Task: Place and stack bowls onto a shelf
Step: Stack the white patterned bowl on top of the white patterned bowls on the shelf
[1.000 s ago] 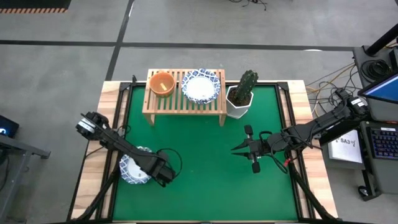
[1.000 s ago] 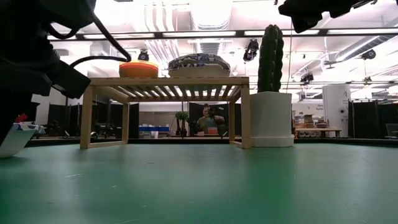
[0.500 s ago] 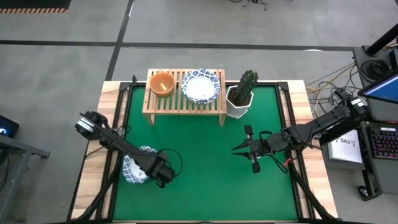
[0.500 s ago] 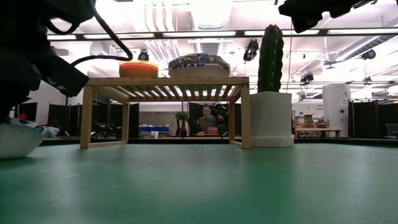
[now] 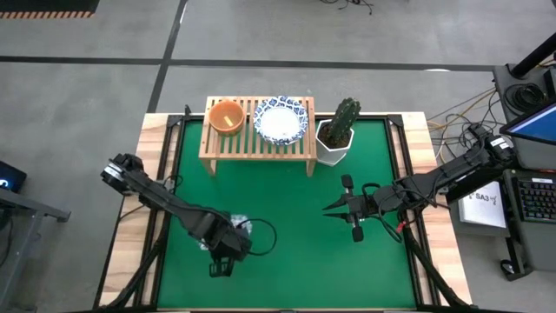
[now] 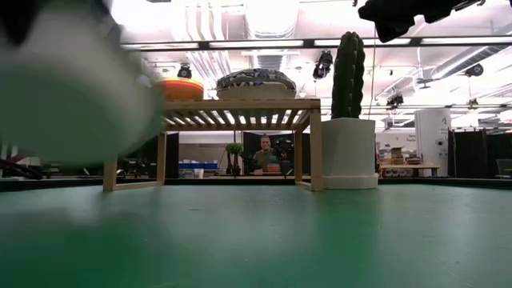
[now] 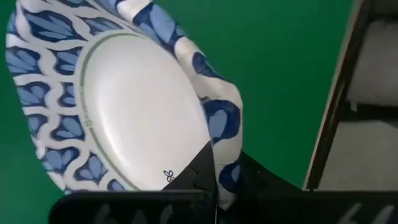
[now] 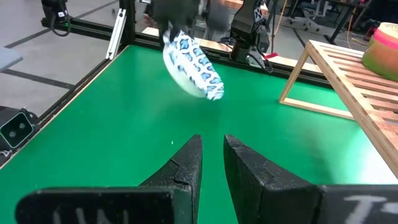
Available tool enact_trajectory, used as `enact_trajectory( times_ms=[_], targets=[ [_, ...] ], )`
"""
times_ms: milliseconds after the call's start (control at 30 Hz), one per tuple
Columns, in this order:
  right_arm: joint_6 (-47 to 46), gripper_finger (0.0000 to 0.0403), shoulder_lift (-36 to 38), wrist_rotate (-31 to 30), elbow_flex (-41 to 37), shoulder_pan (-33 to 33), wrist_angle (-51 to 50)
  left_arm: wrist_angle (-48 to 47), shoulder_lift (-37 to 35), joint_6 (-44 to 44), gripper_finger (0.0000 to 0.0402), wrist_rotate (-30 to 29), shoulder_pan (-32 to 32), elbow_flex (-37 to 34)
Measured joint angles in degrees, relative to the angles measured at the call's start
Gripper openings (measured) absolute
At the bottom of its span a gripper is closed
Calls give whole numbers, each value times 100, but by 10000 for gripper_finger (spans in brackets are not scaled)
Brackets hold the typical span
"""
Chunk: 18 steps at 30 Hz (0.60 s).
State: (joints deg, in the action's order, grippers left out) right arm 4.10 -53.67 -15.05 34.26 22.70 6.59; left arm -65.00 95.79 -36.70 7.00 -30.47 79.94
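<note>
Above green felt [image 5: 287,217], the left gripper [image 5: 228,246] pinches a blue-patterned bowl [image 7: 124,106] by its rim, tilted on edge; the right gripper [image 5: 334,209] hangs mid-table, fingers barely apart.

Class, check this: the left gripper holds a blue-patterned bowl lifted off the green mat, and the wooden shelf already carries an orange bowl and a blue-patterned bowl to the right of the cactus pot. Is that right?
Not quite. The high view shows the shelf, with its orange bowl and blue-patterned bowl, to the left of the cactus pot, not the right. The rest holds: the left gripper grips a second blue-patterned bowl, seen lifted off the green mat in the right wrist view.
</note>
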Motion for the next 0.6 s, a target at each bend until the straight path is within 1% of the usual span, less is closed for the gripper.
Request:
enact_trajectory(
  times_ms=[200, 367, 500, 600],
  targets=[
    [9, 57, 0, 0, 0, -2, 0, -104, 0, 976, 0, -772, -8, 1351],
    [13, 57, 0, 0, 0, -2, 0, -252, 0, 1974, 0, -1387, 4, 2391],
    [15, 57, 0, 0, 0, -2, 0, -412, -4, 2927, 0, -2164, 97, 3065],
    [2, 57, 2, 0, 0, -2, 2, -447, -4, 3639, 0, -2730, 287, 3436]
  ],
)
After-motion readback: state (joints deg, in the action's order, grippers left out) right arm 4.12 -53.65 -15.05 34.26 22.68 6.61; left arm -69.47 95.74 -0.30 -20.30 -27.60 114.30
